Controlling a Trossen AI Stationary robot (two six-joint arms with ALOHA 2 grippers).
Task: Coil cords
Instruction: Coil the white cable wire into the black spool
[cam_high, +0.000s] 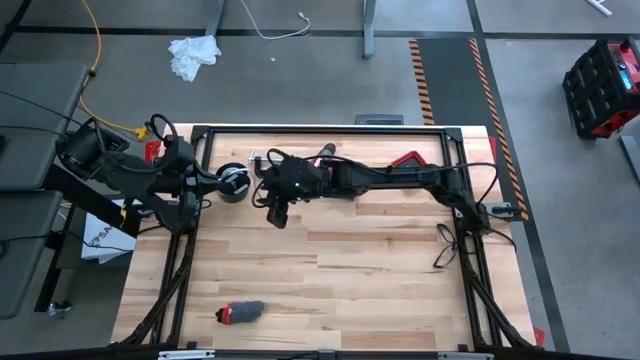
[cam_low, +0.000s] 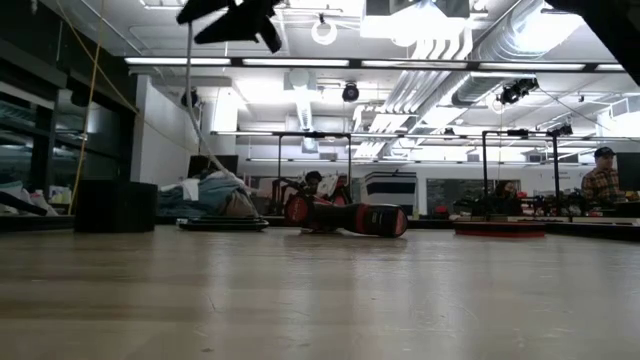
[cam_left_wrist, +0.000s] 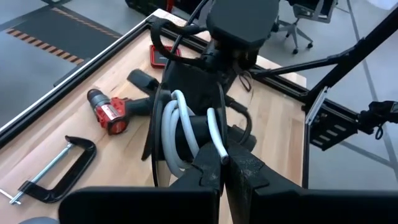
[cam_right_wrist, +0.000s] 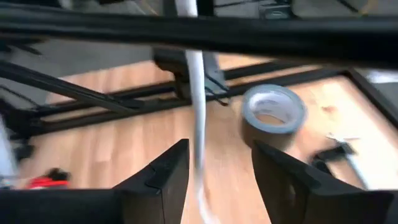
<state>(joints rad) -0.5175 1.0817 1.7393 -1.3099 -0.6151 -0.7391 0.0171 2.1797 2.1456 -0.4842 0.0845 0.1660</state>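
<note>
— Over by the left edge of the bench (cam_high: 330, 255) the two arms meet. See the white cable (cam_left_wrist: 171, 127)? It's looped in a few turns, and the left hand (cam_left_wrist: 225, 163) is pinched shut on one strand.

— And the right hand (cam_right_wrist: 221, 163)?

— Partly open, nothing gripped; a loose run of the cable hangs between its fingers, with the tape roll (cam_right_wrist: 273, 115) on the bench beyond.

— So mid-coil?

— I'd say so: a few loops made, the tail still free. Next it likely needs the right hand to close on that strand and carry it round, while the left keeps the coil from springing.

— Where's the cable's end?

— Can't tell. The arms cover it from above, and the level camera shows mostly the bench top, a drill and the room beyond.
</note>
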